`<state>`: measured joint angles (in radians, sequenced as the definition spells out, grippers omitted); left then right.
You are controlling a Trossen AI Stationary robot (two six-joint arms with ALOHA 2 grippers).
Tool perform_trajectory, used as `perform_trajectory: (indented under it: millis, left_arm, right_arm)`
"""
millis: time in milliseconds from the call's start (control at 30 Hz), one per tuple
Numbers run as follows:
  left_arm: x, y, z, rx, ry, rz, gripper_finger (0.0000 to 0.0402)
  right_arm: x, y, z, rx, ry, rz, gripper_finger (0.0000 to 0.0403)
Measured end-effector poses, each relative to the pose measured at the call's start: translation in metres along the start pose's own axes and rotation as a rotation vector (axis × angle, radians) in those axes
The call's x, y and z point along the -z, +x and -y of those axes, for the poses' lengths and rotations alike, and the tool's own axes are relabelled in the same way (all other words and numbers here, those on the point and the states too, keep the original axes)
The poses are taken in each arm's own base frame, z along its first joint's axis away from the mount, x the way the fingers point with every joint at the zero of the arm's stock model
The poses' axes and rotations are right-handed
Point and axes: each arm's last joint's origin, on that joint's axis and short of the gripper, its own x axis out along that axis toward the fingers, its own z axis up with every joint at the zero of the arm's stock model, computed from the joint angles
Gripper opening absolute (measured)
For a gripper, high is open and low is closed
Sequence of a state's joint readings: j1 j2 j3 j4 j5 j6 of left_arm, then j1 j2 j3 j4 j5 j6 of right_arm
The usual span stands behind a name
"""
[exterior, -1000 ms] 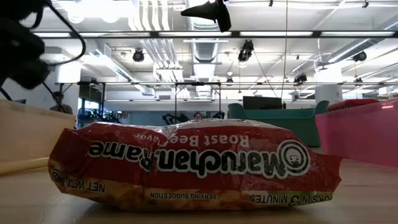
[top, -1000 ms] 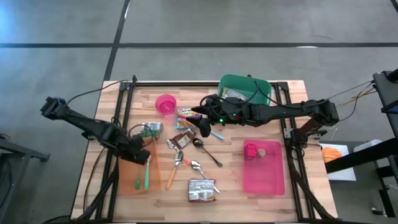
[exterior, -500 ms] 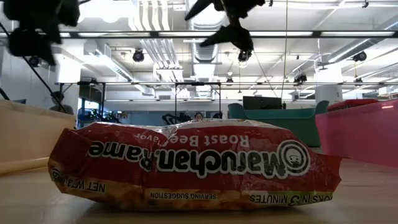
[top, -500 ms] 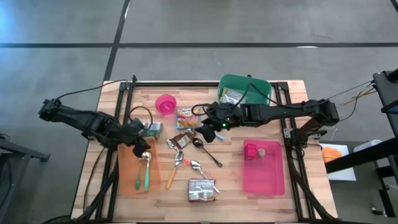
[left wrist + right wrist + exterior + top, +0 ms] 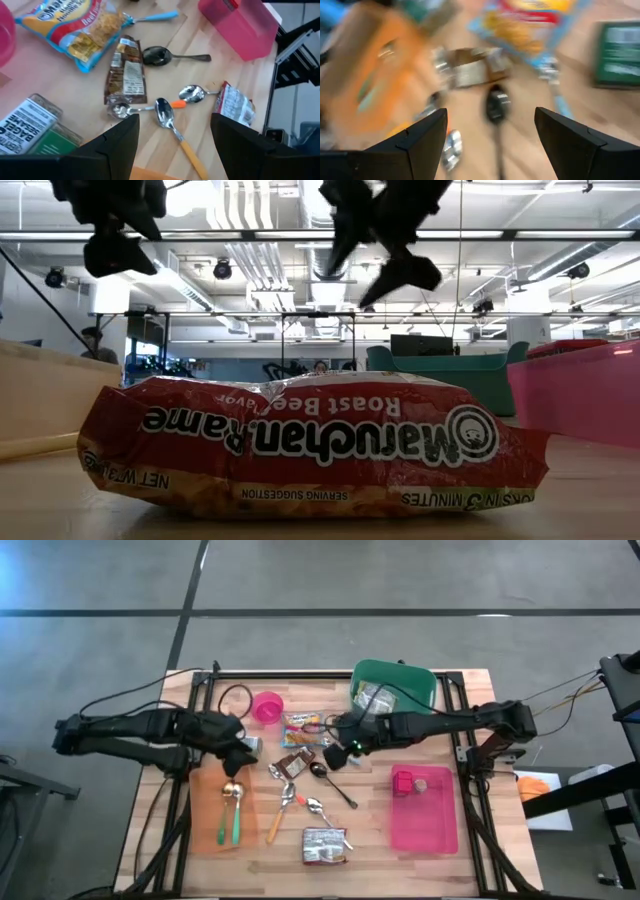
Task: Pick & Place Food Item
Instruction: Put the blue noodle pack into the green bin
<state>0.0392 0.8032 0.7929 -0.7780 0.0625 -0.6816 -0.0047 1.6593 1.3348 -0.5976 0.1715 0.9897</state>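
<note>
Take the brown snack packet (image 5: 295,760) as the likely food item (only a judgement, as several packets lie about); find it flat in the middle of the counter (image 5: 372,832), just left of the dark spoon (image 5: 320,770) and near of the yellow noodle packet (image 5: 300,723). Hold the right pincer (image 5: 343,747), now released and empty above the spoon, wide while shifting it left over the packet. Turn the fingers across the short side, lower straight down, and close only when both tips are beside the edges, without catching the spoon. Leave the left pincer (image 5: 238,743), also released and empty, by the green seasoning box (image 5: 250,746), clear of the way.
</note>
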Motion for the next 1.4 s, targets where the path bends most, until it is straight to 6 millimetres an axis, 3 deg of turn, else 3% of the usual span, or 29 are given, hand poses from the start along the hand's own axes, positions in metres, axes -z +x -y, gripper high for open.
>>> perform_trajectory:
  millis: [100, 267, 567, 800, 1000, 1233, 1400]
  left_arm:
    - [-0.005, -0.001, -0.006, 0.008, -0.008, 0.000, 0.0246]
    - [-0.009, 0.000, -0.010, 0.007, -0.004, 0.006, 0.0246]
    - [-0.008, 0.000, -0.010, 0.025, 0.009, -0.012, 0.0246]
    - [-0.008, 0.000, -0.010, 0.024, 0.012, -0.013, 0.0246]
    - [-0.008, 0.000, -0.010, 0.023, 0.016, -0.012, 0.0246]
    - [-0.008, 0.000, -0.010, 0.021, 0.010, -0.015, 0.0246]
    - [-0.008, 0.000, -0.010, 0.021, 0.008, -0.015, 0.0246]
  right_arm:
    - [-0.010, 0.001, 0.007, 0.097, 0.034, 0.025, 0.0294]
    - [-0.029, 0.006, 0.003, 0.139, -0.062, 0.058, 0.0294]
    - [-0.029, 0.045, 0.012, 0.351, -0.121, -0.096, 0.0295]
    - [-0.034, 0.062, 0.017, 0.352, -0.160, -0.129, 0.0295]
    - [-0.033, 0.068, -0.005, 0.252, -0.396, -0.118, 0.0295]
    - [-0.042, 0.089, -0.006, 0.186, -0.007, -0.198, 0.0295]
    - [-0.048, 0.098, -0.009, 0.163, 0.053, -0.209, 0.0295]
